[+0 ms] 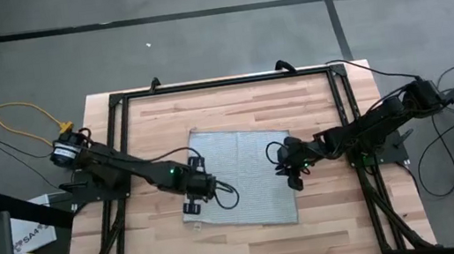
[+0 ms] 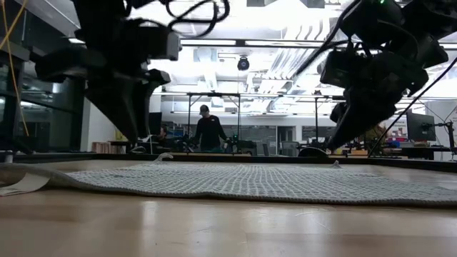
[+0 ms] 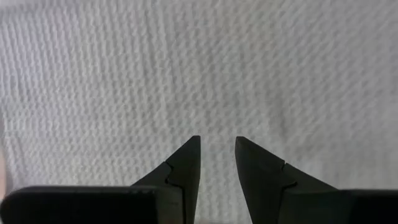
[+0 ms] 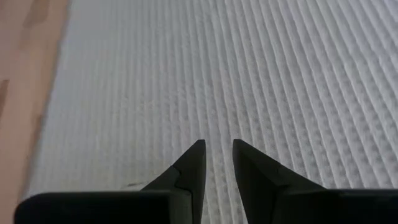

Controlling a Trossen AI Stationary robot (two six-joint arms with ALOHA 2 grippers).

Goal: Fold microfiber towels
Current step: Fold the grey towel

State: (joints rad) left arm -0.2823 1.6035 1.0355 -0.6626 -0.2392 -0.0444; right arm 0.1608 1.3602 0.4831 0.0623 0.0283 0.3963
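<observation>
Left tool (image 1: pixel 193 205) sits over the light grey-blue, finely woven square microfiber towel (image 1: pixel 243 178), close to the cloth's left edge near its front-left corner — its two dark fingers (image 3: pixel 186 163) show a narrow gap with nothing between them, tips pointing down at the weave. Right tool (image 1: pixel 291 176) is over the towel's right edge, and it looks the same — fingers (image 4: pixel 193 163) slightly parted, gripping nothing, with bare wood showing just beside the cloth. The towel lies spread flat in the middle of the pale wooden plank surface (image 1: pixel 338 218), turned a little askew to the surface's edges, well clear of all four of them. From table height the cloth reads as a low, almost flat sheet, one near corner lifted slightly, both arms coming down onto it from above.
</observation>
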